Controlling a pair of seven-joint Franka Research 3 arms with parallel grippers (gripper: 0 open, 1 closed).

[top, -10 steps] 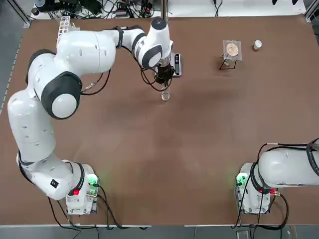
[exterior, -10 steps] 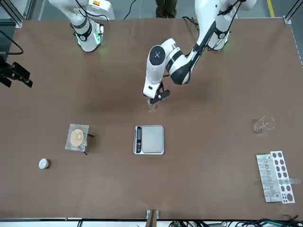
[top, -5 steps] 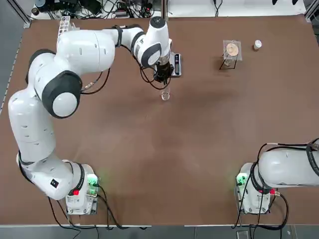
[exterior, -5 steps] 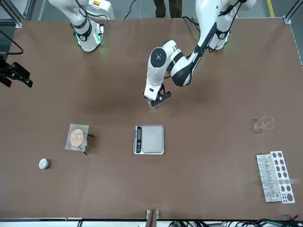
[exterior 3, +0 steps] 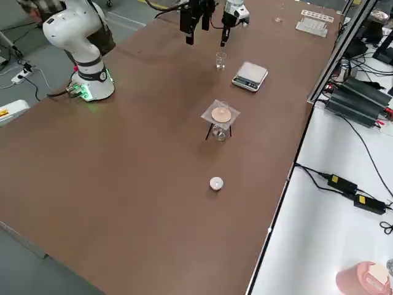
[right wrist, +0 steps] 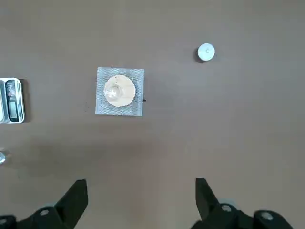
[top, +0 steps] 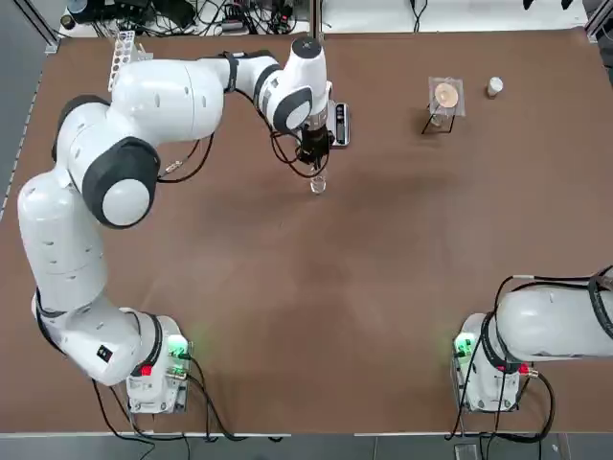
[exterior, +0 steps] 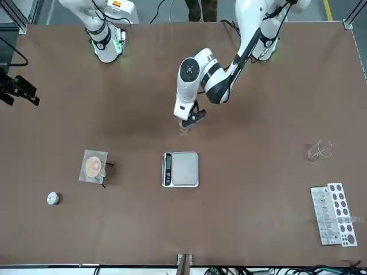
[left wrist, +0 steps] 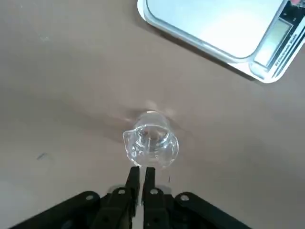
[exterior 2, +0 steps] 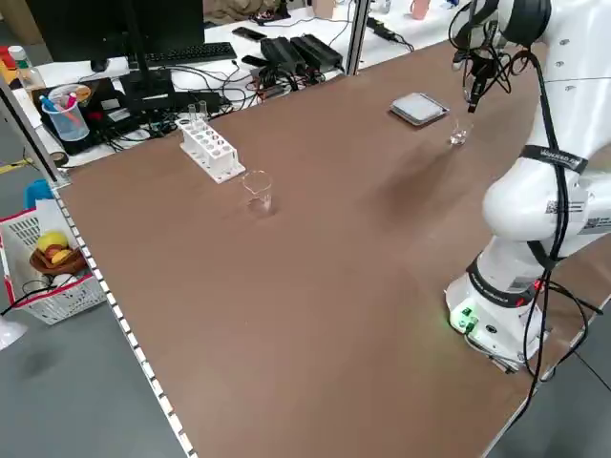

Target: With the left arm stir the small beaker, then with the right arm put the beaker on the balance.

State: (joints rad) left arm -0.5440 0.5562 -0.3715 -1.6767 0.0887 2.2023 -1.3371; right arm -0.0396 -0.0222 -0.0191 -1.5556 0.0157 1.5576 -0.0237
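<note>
beside the balance, the left hand, pressed together, hangs over the small beaker.

I can't see if a stick sits between the left gripper's pressed-together fingers. My top view cuts off the right arm at the edge. The balance is half hidden under the left arm.

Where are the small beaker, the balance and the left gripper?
small beaker (left wrist: 150,141), left wrist view, on its open glass mouth.
balance (exterior: 184,168), front view, middle of its silvery plate.
left gripper (left wrist: 141,174), left wrist view, between its shut fingertips, beside the beaker's rim.
</note>
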